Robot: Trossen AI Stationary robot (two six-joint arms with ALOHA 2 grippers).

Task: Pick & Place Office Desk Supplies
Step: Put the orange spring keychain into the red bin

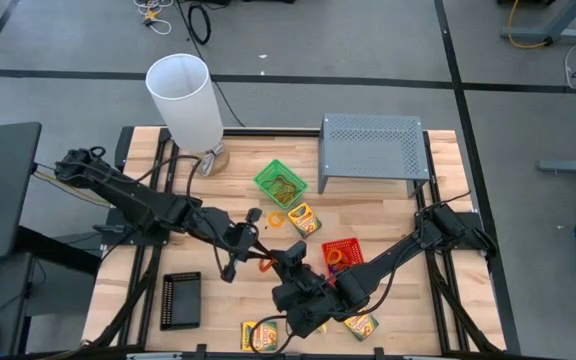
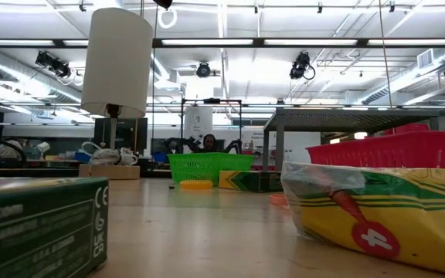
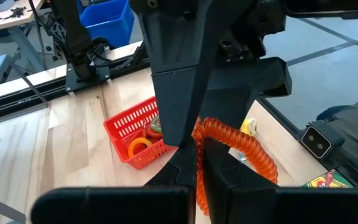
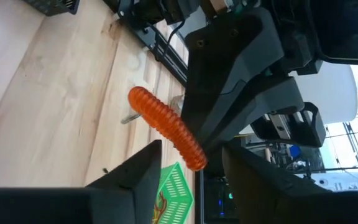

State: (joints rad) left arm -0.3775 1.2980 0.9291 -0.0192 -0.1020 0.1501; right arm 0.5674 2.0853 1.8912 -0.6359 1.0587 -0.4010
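Note:
An orange ribbed loop band (image 1: 266,264) sits in my shut left gripper (image 1: 251,250) near the table's middle. In the right wrist view the band (image 4: 163,124) sticks out from the left gripper. Its pinched end lies between the fingers of my open right gripper (image 4: 194,168); I cannot tell whether they touch it. The right gripper (image 1: 286,262) stands right beside the band. A red tray (image 1: 340,255) holds another orange band. The green tray (image 1: 280,182), the black tray (image 1: 181,300) and three crayon boxes (image 1: 303,218) (image 1: 260,335) (image 1: 361,323) lie flat on the table. My left gripper (image 3: 199,158) pinches the orange loop band between its two fingers, at one side of the loop (image 3: 199,140). The rest of the loop (image 3: 241,146) curves out beyond the fingertips off to the side. The band appears lifted off the table.
A tall white cylinder (image 1: 186,98) stands at the far left, and a grey perforated riser (image 1: 373,150) at the far right. A yellow-orange band (image 1: 276,218) lies beside the green tray. Bare wood shows between the black tray and the left arm.

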